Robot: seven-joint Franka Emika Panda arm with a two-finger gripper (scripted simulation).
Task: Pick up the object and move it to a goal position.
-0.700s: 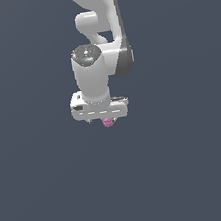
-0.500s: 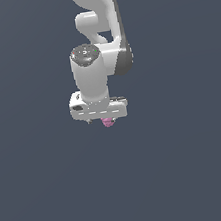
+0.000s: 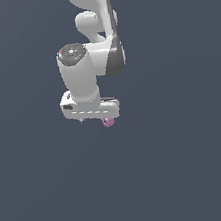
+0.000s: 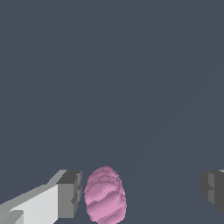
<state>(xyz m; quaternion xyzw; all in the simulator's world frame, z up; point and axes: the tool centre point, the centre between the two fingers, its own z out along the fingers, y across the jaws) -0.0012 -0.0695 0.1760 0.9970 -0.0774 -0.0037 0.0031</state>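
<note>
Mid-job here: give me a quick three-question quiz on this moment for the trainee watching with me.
1. True or false: in the wrist view, both fingers of the claw press on the pink object.
2. Multiple choice: the pink object sits (A) near one finger, well apart from the other; (B) centred; (C) outside the fingers.
3. In the exterior view, where does the pink object show relative to the claw?

Key:
1. False; the claw is open, with a wide gap on one side.
2. A.
3. Just under its lower edge.
</note>
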